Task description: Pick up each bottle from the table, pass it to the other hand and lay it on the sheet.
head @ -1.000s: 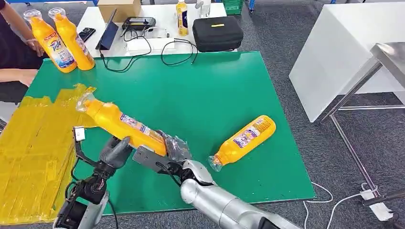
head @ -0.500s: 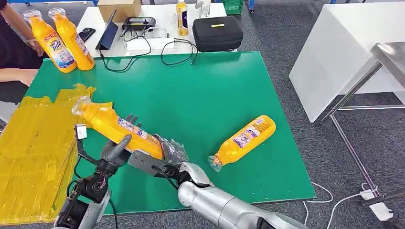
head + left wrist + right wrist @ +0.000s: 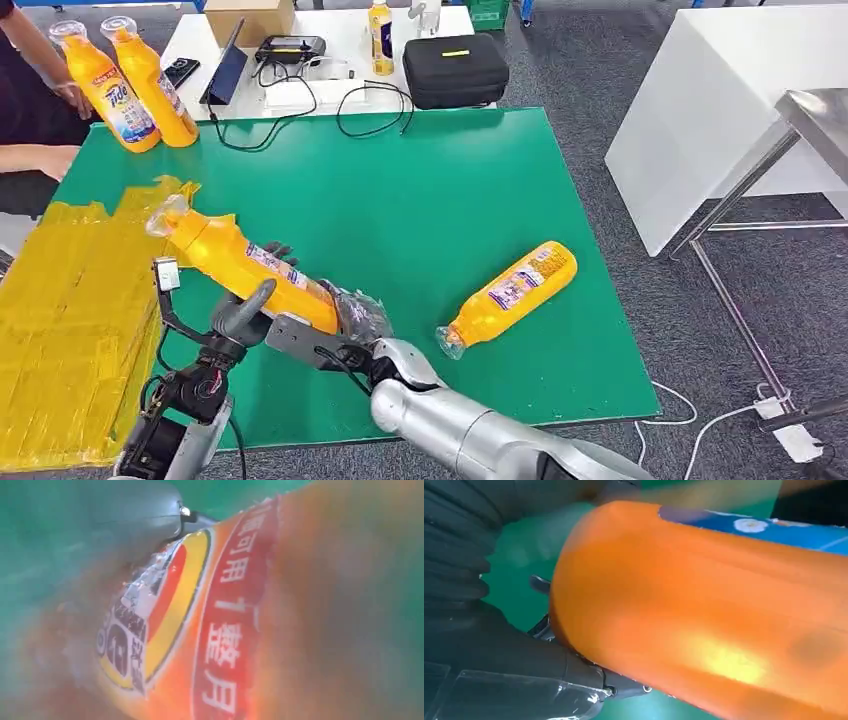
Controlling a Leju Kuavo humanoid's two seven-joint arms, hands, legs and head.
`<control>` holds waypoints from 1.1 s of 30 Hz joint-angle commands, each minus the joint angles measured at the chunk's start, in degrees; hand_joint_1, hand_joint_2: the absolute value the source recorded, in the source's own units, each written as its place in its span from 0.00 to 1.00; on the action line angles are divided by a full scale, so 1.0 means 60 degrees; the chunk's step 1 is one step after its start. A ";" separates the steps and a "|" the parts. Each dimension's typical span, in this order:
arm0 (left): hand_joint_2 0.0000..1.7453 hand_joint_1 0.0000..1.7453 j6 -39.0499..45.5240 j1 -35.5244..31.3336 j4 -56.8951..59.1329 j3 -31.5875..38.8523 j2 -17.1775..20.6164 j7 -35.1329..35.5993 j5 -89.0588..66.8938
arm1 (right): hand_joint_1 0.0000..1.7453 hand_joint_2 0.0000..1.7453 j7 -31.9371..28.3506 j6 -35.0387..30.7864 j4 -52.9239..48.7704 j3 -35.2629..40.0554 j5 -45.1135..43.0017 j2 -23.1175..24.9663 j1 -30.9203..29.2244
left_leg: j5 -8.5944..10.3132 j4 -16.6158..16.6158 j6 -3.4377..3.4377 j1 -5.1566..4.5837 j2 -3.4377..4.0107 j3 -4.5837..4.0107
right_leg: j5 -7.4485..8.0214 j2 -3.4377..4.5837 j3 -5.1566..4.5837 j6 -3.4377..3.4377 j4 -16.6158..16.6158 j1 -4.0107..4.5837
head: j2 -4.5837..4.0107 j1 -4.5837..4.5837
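An orange bottle (image 3: 235,260) hangs tilted above the green mat (image 3: 430,200), its clear cap toward the yellow sheet (image 3: 70,300) on the left. My left hand (image 3: 243,318) wraps the bottle's middle from below, thumb on the near side and fingers over the far side. My right hand (image 3: 350,318) still holds the bottle's base. The label shows close up in the left wrist view on the bottle (image 3: 260,630), and the bottle's base (image 3: 704,610) looms large in the right wrist view. A second orange bottle (image 3: 510,293) lies on the mat to the right.
Two more orange bottles (image 3: 125,80) stand at the mat's back left, by a person's hand (image 3: 72,97). Behind the mat a white table carries a black case (image 3: 455,68), cables, a tablet and a small bottle (image 3: 380,35). A white table (image 3: 720,110) stands at right.
The bottle has shifted a little left toward the yellow sheet. My left hand's fingers have closed around its middle, while my right hand has stayed at the base.
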 commanded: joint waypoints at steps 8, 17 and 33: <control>1.00 1.00 -0.0054 -0.0312 -0.0006 -0.0228 -0.0241 -0.0057 0.0009 | 1.00 1.00 -0.0168 -0.0043 0.0119 0.0521 0.0023 -0.0164 -0.0264 | 0.0003 -0.0002 -0.0009 0.0006 -0.0017 0.0002 | -0.0003 -0.0026 0.0012 -0.0005 -0.0006 0.0006 | 0.0000 -0.0004; 1.00 1.00 0.0385 0.0137 -0.0717 0.0506 0.0022 -0.0553 -0.1053 | 0.00 0.00 -0.1742 -0.0975 0.0567 -0.1880 0.1165 -0.0171 -0.0575 | 0.0000 0.0003 -0.0007 0.0005 0.0005 -0.0010 | 0.0002 0.0000 -0.0003 -0.0005 0.0001 0.0003 | 0.0003 -0.0004; 1.00 1.00 0.4530 -0.0622 -0.0781 0.3116 0.0668 -0.2650 -0.7518 | 0.00 0.00 -0.2859 0.3585 -0.5858 -0.7377 0.1714 -0.1961 0.2060 | 0.0005 0.0003 -0.0012 0.0024 -0.0028 -0.0014 | 0.0002 -0.0032 0.0008 -0.0009 -0.0009 0.0023 | 0.0003 0.0000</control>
